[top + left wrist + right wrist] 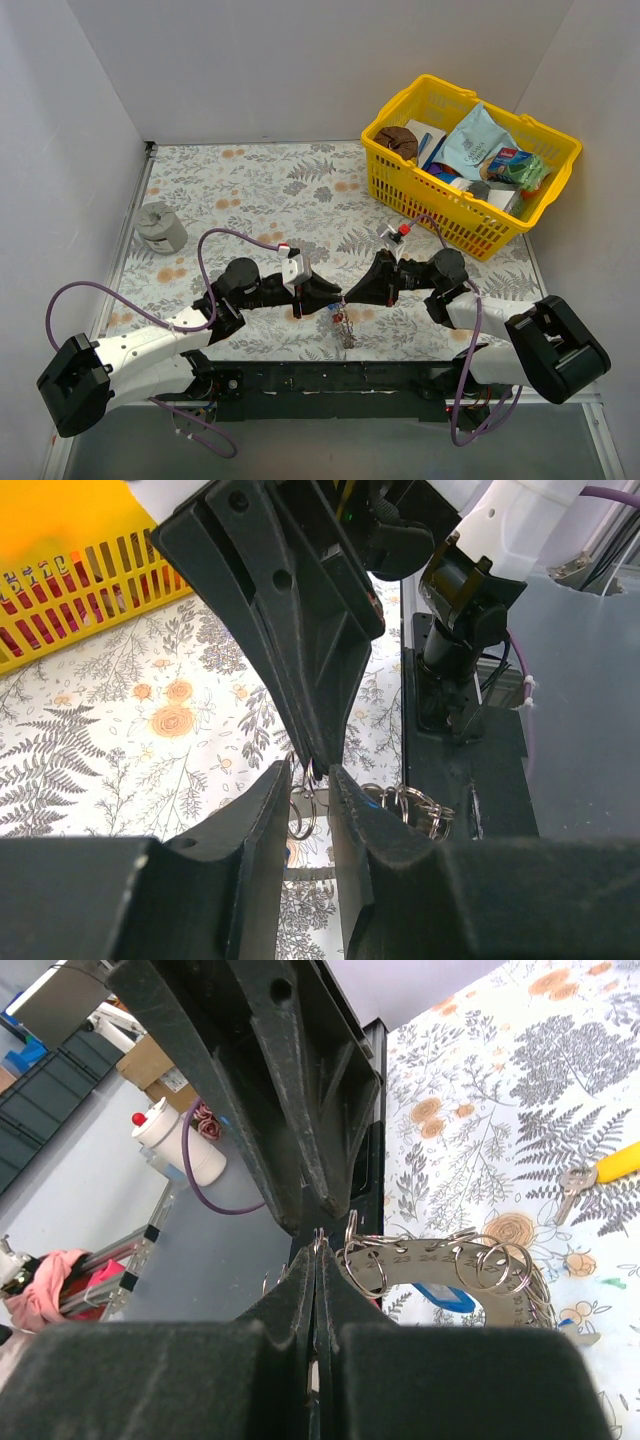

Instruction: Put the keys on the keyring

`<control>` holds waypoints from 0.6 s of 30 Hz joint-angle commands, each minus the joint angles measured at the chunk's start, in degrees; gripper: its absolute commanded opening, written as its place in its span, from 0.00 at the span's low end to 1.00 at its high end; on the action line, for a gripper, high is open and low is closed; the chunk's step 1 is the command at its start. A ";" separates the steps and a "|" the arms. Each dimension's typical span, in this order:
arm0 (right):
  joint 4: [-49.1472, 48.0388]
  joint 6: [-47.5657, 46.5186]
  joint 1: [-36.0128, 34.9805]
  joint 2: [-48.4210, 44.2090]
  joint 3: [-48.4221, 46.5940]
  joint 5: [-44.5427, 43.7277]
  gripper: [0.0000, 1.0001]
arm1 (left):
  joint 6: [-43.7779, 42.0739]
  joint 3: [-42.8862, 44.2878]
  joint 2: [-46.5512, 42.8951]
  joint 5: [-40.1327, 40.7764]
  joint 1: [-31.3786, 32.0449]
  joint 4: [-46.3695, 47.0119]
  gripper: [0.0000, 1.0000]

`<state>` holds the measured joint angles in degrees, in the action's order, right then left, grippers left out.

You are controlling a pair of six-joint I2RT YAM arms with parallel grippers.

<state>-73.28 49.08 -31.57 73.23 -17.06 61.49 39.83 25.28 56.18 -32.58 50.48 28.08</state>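
My two grippers meet tip to tip over the table's near edge. My right gripper (350, 294) (318, 1250) is shut on a thin silver wire, the keyring (319, 1237). A curved numbered metal strip (430, 1260) with several small rings hangs beside it, and the blue key head (446, 1298) shows behind it. The bunch dangles below the tips in the top view (345, 330). The yellow key (600, 1168) lies on the cloth. My left gripper (333, 297) (311, 790) has its jaws a little apart, with small rings (305, 815) showing in the gap. The red key hangs in the bunch.
A yellow basket (395, 180) full of packets stands at the back right. A grey round cylinder (160, 226) sits at the left edge. The floral cloth (270, 190) covers the table. The black arm-mount rail (330, 375) runs along the near edge, right under the bunch.
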 commanded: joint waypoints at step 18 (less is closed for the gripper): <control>-10.84 -4.43 -0.24 -5.64 -0.78 -1.20 0.01 | 2.09 -1.11 1.38 -2.40 0.32 2.95 0.07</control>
<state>-73.43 46.09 -31.59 69.78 -17.06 61.25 41.58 23.57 56.49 -33.41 50.48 31.07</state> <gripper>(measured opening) 0.021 0.075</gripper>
